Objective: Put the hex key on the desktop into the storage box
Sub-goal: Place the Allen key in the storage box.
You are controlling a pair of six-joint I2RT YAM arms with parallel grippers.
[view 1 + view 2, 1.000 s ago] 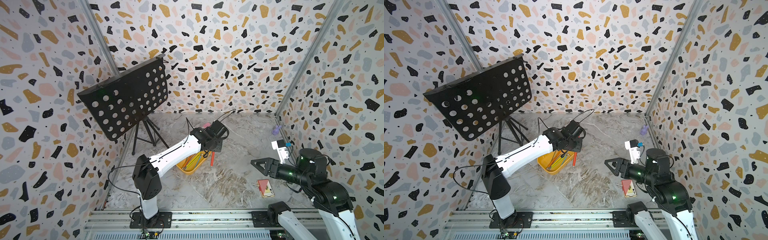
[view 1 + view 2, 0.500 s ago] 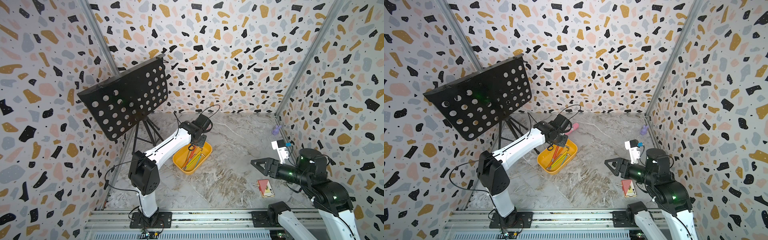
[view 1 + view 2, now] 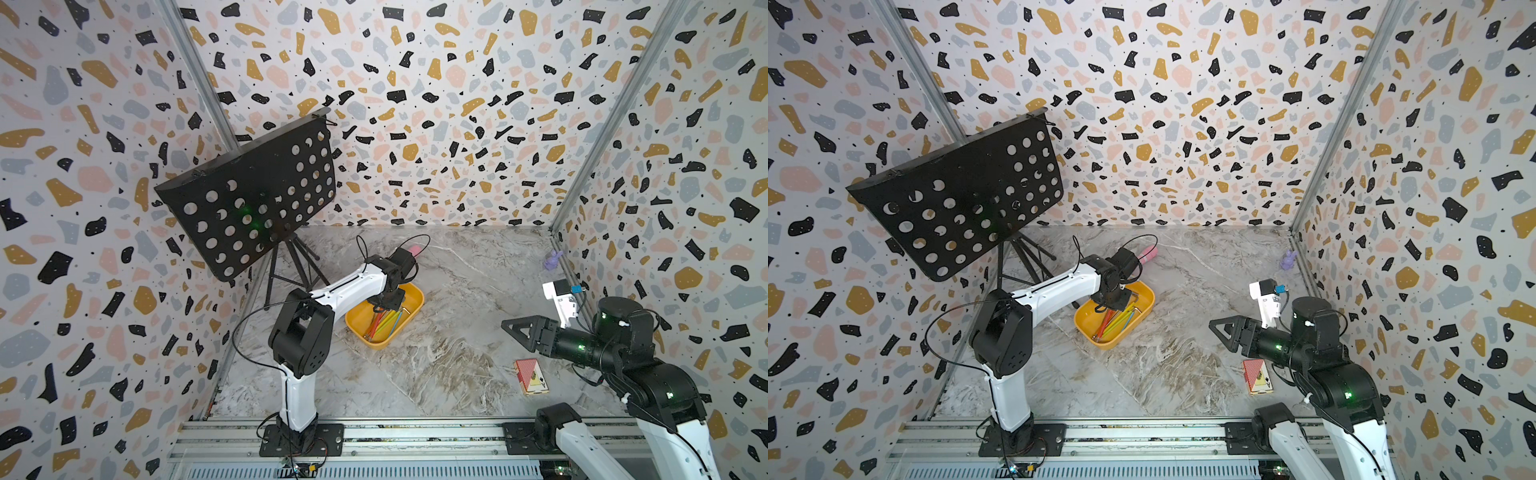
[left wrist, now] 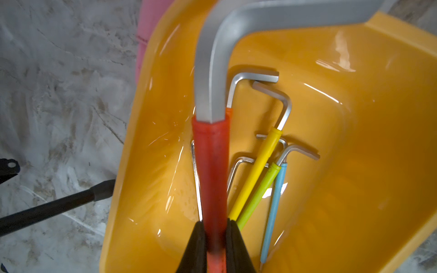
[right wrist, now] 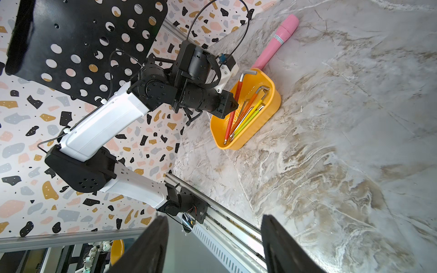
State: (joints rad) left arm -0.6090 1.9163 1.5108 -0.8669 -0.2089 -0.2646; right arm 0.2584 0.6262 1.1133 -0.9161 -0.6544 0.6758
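Note:
My left gripper [image 4: 215, 224] is shut on the red sleeve of a large hex key [image 4: 210, 165]. It holds the key low over the yellow-orange storage box [image 3: 376, 343] on the marble desktop [image 3: 457, 353]. In the right wrist view this hex key [image 5: 236, 99] slants, its straight end down inside the storage box [image 5: 264, 120] and its bent end above the far rim. Several thinner keys with yellow, green, blue and orange sleeves lie in the box. My right gripper [image 3: 509, 326] hovers open and empty at the right; its fingers [image 5: 156, 236] stand wide apart.
A black perforated music stand [image 3: 249, 203] on a tripod fills the back left. A pink cylinder [image 5: 281, 40] lies just behind the box. A red card box [image 3: 530, 376] lies under the right arm, and a small purple figure [image 3: 552, 259] sits by the right wall.
My left gripper carried the red hex key from beside the box's right edge to above the box, then came down into it. The right arm has not moved.

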